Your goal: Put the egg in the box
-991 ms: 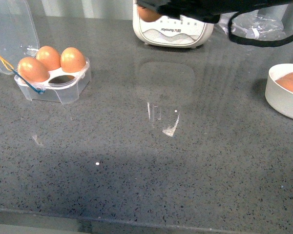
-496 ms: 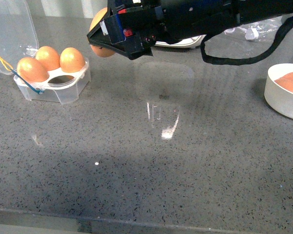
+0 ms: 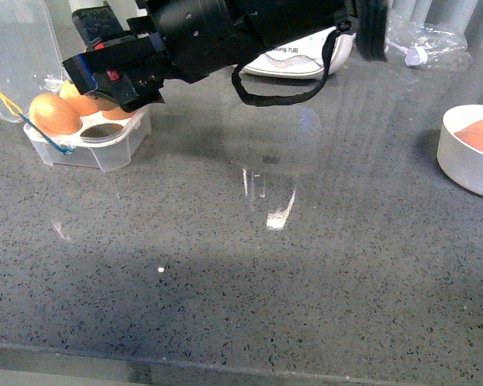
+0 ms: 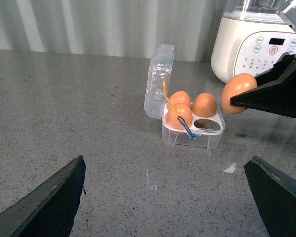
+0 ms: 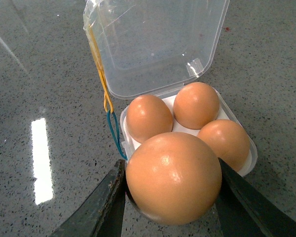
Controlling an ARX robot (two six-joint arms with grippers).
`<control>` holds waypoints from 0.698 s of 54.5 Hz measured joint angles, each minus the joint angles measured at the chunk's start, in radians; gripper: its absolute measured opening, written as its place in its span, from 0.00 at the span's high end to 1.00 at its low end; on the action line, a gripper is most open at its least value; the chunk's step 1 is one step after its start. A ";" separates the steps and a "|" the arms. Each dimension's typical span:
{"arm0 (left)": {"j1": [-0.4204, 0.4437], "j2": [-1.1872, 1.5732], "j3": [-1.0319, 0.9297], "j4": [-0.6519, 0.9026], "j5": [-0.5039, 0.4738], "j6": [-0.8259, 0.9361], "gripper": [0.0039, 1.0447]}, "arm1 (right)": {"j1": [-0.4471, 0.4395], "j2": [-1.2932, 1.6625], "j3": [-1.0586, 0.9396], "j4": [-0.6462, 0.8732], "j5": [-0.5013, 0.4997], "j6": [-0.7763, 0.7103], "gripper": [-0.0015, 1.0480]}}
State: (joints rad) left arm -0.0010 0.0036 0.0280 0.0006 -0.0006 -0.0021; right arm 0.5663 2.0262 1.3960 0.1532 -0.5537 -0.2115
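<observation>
From the front, the black right arm [image 3: 225,32] reached across to the far left and covered much of the box [image 3: 105,149]. Only one boxed egg [image 3: 53,114] showed whole there, with slivers of others behind the arm's end. The carried egg was hidden. The arm also masked most of a white appliance [image 3: 302,60]. The right edge cut off a white bowl [image 3: 463,153], so its orange contents could not be counted. The grey worktop [image 3: 266,281] carried everything.

From the left wrist, the left fingers [image 4: 47,200] stood wide apart with nothing between them, both cut off by the frame. The box showed three eggs and one open cell [image 4: 207,126], its clear lid [image 4: 158,79] raised. The right fingers [image 4: 274,94] pinched a fourth egg [image 4: 239,93] just to the right of the box, clear of the worktop and not in a cell.

From the right wrist, that one egg filled the foreground, clamped between two dark fingers and hiding the fourth cell. Three eggs sat behind it. One yellow band [image 5: 101,74] and one blue band [image 5: 116,133] hung at the box's side.
</observation>
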 joint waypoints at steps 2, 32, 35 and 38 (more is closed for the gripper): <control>0.000 0.000 0.000 0.000 0.000 0.000 0.06 | 0.004 0.012 0.014 -0.008 0.005 -0.005 0.58; 0.000 0.000 0.000 0.000 0.000 0.000 0.06 | 0.023 0.079 0.117 -0.087 0.061 -0.048 0.58; 0.000 0.000 0.000 0.000 0.000 0.000 0.06 | 0.025 0.084 0.121 -0.090 0.063 -0.048 0.58; 0.000 0.000 0.000 0.000 0.000 0.000 0.06 | 0.027 0.088 0.126 -0.094 0.064 -0.050 0.58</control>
State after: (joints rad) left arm -0.0010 0.0036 0.0280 0.0006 -0.0010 -0.0021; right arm 0.5938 2.1143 1.5219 0.0593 -0.4896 -0.2611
